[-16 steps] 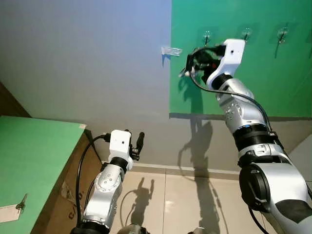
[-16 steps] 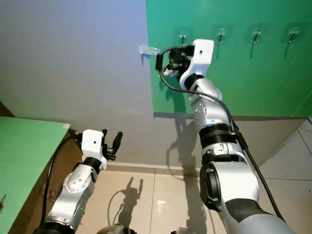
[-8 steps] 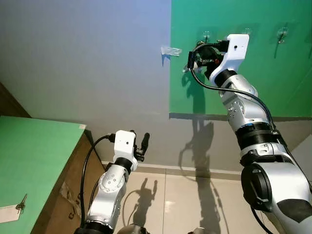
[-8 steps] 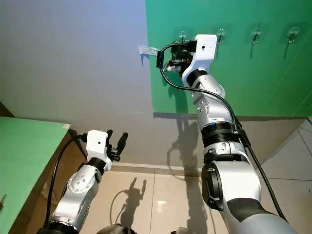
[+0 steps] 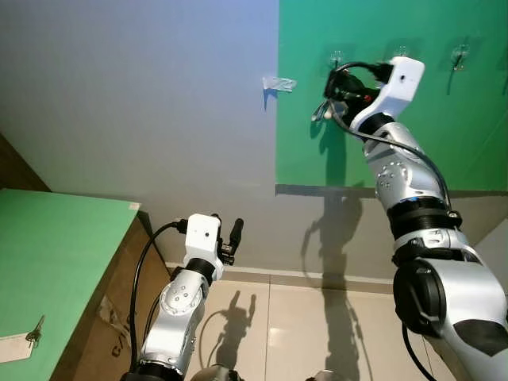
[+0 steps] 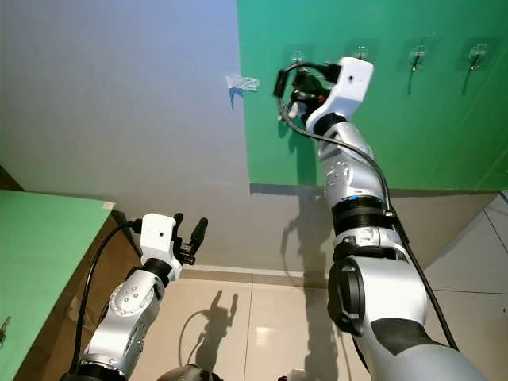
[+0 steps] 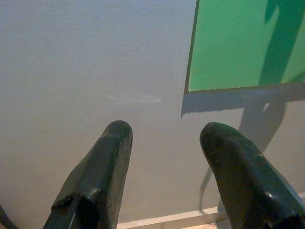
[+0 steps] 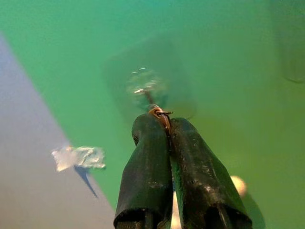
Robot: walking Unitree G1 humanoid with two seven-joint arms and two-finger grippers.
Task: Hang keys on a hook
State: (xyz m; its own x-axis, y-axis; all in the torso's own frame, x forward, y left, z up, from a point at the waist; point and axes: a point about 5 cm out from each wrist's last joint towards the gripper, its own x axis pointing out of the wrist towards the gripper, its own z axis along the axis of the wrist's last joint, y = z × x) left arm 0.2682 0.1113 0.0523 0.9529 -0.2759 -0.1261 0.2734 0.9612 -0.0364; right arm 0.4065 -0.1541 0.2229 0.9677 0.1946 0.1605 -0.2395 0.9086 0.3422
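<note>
Green wall board [image 5: 397,135]: right claw [image 8: 164,125] (clamped on key ring [image 8: 158,113]) just below hook [image 8: 145,86].

I observe a grey wall [image 5: 143,111] carrying a green board [image 5: 429,151] on its upper right part. A scrap of clear tape [image 5: 279,83] sits at the board's left edge. A green tabletop [image 5: 48,270] holds a tagged item [image 5: 20,343] near its front edge. Beige floor tiles [image 5: 278,333] lie below.
</note>
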